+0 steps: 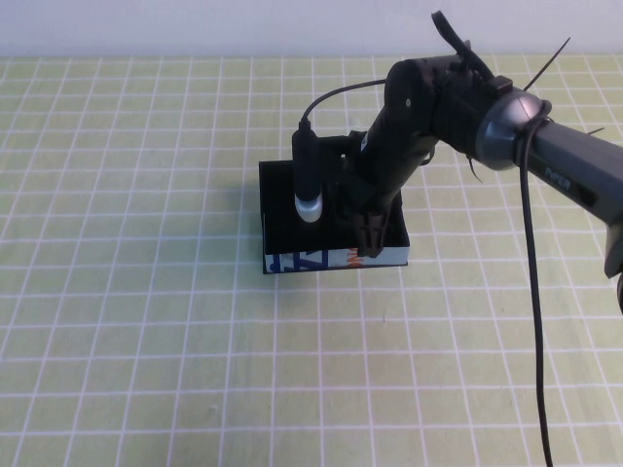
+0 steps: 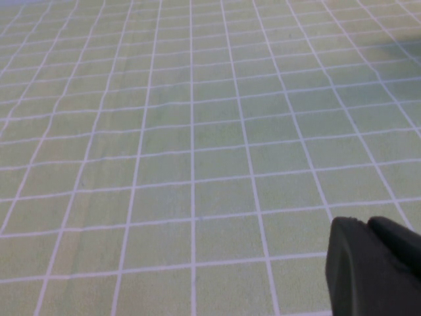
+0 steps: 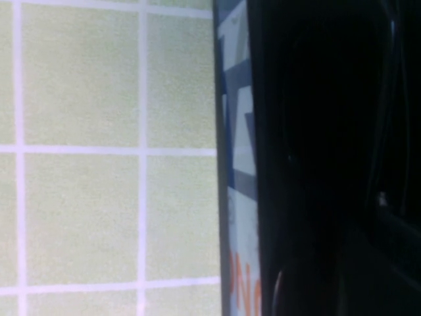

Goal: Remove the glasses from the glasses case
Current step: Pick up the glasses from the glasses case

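The right pincer (image 1: 368, 236) reaches down into the open case (image 1: 282, 232) by its printed front wall; whether its fingers are apart cannot be told. The glasses inside are hidden by the arm. The left pincer (image 2: 371, 270) hovers over bare table (image 2: 197, 131), shut and empty
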Motion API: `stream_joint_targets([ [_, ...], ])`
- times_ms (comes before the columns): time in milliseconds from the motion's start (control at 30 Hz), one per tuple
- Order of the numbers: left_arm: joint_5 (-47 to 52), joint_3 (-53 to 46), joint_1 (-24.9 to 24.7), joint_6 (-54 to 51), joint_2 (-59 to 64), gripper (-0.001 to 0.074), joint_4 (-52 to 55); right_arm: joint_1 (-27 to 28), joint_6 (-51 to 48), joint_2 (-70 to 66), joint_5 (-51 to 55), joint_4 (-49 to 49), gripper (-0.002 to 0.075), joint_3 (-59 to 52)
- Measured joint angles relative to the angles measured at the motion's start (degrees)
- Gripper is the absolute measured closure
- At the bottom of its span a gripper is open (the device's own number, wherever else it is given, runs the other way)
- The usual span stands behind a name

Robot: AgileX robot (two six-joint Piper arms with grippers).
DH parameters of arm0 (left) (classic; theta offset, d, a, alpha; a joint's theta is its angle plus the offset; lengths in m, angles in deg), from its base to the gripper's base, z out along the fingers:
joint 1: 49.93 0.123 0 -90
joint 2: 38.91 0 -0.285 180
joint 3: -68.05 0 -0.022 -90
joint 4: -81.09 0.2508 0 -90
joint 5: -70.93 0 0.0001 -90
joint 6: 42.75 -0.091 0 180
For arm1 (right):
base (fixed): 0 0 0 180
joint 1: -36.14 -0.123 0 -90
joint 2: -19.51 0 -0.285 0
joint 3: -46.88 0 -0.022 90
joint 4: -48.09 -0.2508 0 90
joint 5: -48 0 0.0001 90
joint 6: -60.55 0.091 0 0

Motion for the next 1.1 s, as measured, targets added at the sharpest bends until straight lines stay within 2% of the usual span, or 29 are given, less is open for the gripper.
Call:
stream_joint_targets([
  [467, 0.0, 0.0, 0.0, 0.0, 0.0, 0.0739, 0.0, 0.1, 0.0, 1.5, 2.4, 0.6, 0.0725, 0.0],
  [900, 0.0, 0.0, 0.0, 0.0, 0.0, 0.0739, 0.0, 0.1, 1.1, 4.7, 4.9, 1.9, 0.0725, -0.1],
  [1100, 0.0, 0.0, 0.0, 0.0, 0.0, 0.0739, 0.0, 0.4, 1.4, 7.8, 9.6, 1.8, 0.0725, -0.3],
])
